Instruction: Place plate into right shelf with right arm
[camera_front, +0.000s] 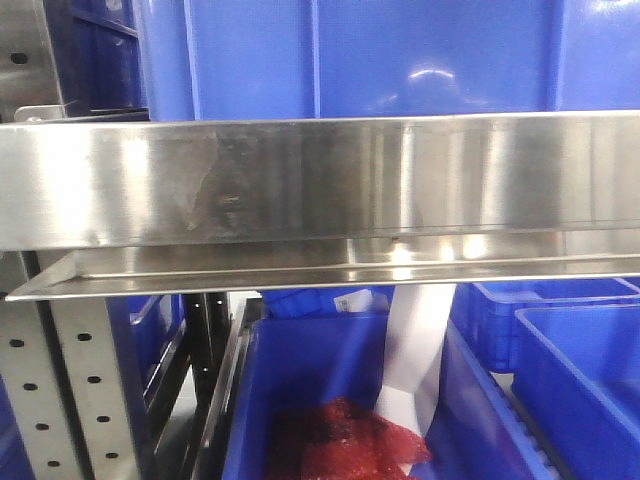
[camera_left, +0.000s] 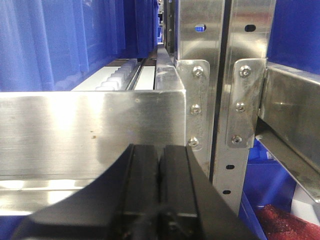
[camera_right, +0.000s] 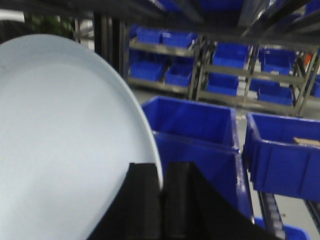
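The white plate fills the left of the right wrist view, held on edge. My right gripper is shut on its rim, with the rim between the two black fingers. In the front view the plate shows as a white strip hanging below the shelf's broad steel rail, over a blue bin. The right gripper itself is hidden there. My left gripper is shut and empty, close in front of a steel rail and perforated uprights.
Blue bins sit above the rail and more blue bins stand to the right below it. A red mesh bundle lies in the lower bin. Blue bins and far racks lie beyond the plate.
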